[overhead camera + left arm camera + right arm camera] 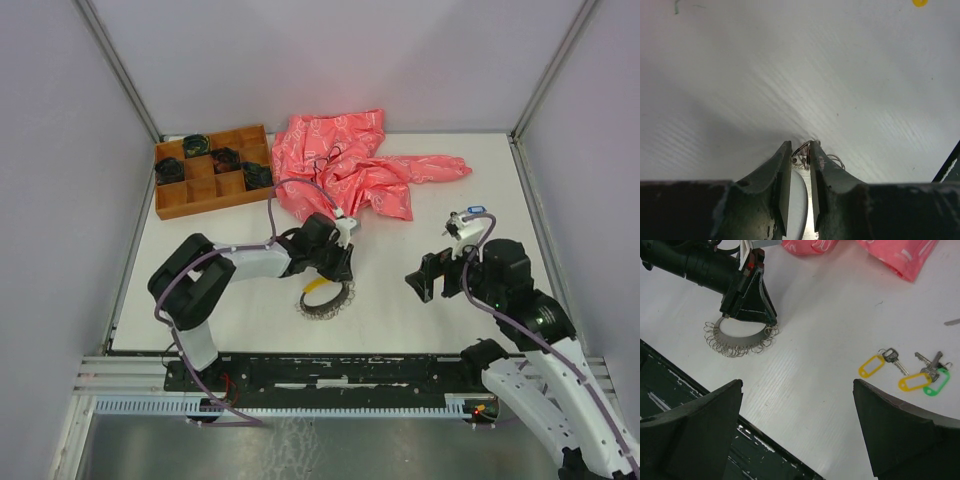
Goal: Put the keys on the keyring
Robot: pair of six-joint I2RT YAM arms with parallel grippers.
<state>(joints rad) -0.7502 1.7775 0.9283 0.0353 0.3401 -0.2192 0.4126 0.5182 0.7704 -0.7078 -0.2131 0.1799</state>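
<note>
White desk (400, 300) bears the keyring (740, 342), straddled by the narrow-jawed left end effector (801, 150), grip not determinable, while the right end effector (797, 385) gapes empty over the loose keys (891, 357); the springy coils may slip and the ring skid.

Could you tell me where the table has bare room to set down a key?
Bare table lies between the keyring and the keys, and between the wooden tray and the left arm. Crowded: where the left gripper meets the keyring, and around the pink cloth.
</note>
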